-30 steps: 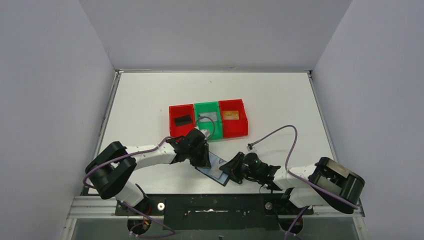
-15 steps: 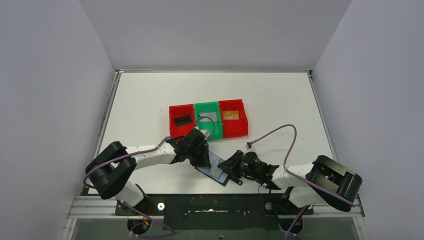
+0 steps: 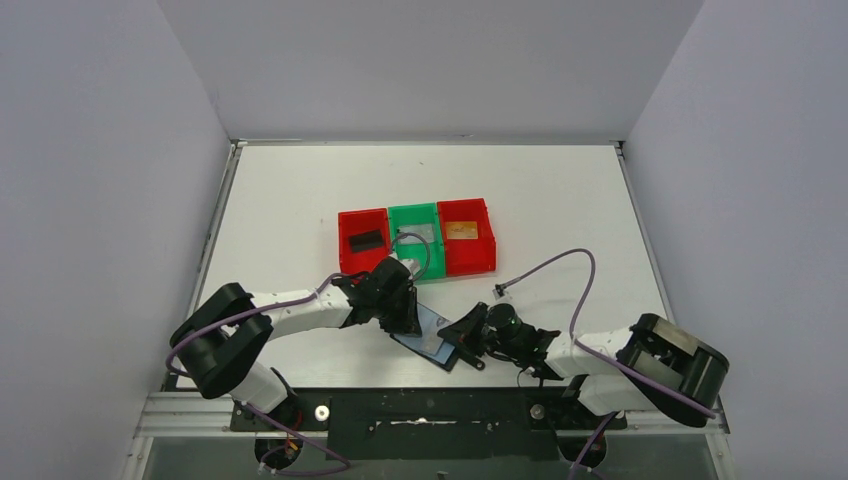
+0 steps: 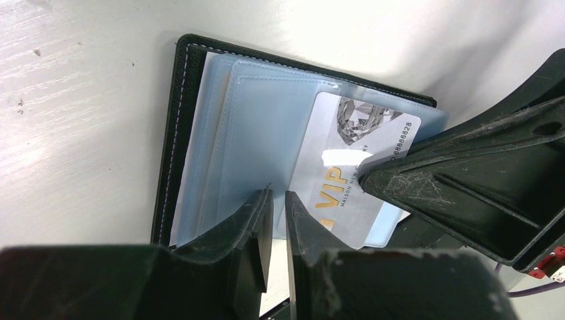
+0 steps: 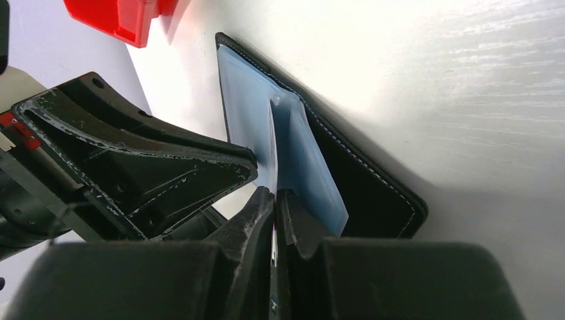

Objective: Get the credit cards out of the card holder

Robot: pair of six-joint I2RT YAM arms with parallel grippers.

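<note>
The card holder [image 3: 436, 345] lies open near the table's front edge, its black cover [image 4: 174, 133] and blue-grey pockets [image 4: 260, 127] showing in the left wrist view. A silver-grey card [image 4: 336, 190] marked VIP sticks partway out of a pocket. My right gripper [image 3: 463, 333] is shut on that card's edge [image 5: 274, 167], seen edge-on in the right wrist view. My left gripper [image 4: 278, 197] is nearly shut and presses on a blue-grey pocket leaf of the holder. A black card [image 3: 365, 239] and an orange-gold card [image 3: 460, 231] lie in the bins.
Three bins stand in a row behind the holder: left red bin [image 3: 345, 222], green bin [image 3: 413, 212] with a greyish card in it, right red bin [image 3: 487, 232]. A purple cable [image 3: 560, 262] loops over the table right of the holder.
My right gripper has shifted slightly right and up. The left arm and the holder have not visibly moved.
</note>
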